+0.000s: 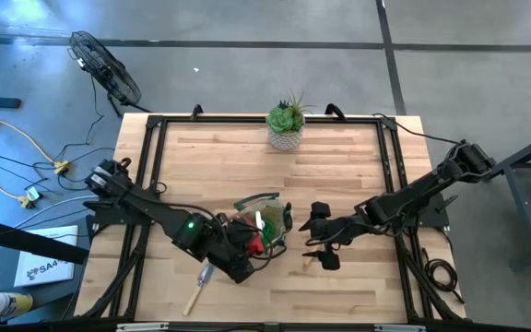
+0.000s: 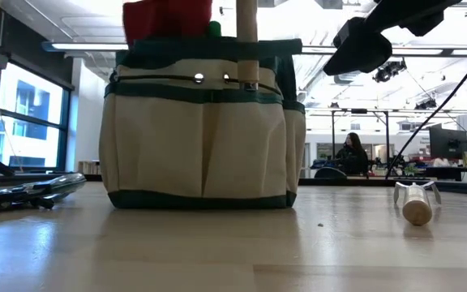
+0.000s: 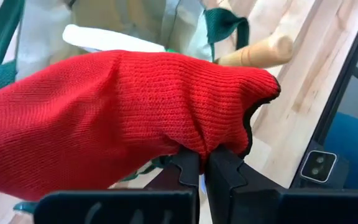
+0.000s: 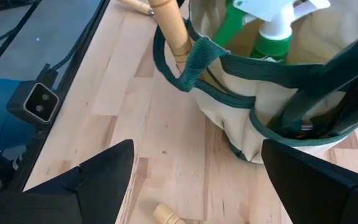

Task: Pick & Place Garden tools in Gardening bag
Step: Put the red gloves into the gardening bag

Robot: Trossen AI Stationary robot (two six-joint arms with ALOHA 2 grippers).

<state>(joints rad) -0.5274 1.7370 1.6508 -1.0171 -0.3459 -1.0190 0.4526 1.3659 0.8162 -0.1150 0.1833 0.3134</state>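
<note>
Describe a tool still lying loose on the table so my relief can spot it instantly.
Start at the olive-tan fabric gardening bag near the middle of the wooden table. Look toward the table's front edge, beside the left arm: a wooden-handled hand tool lies flat on the boards. It is one of two tools outside the bag, with a pale round handle.

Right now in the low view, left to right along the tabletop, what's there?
Dark tool lying flat → gardening bag, with a red glove and a wooden handle sticking out of its top → wooden-handled tool lying end-on.
</note>
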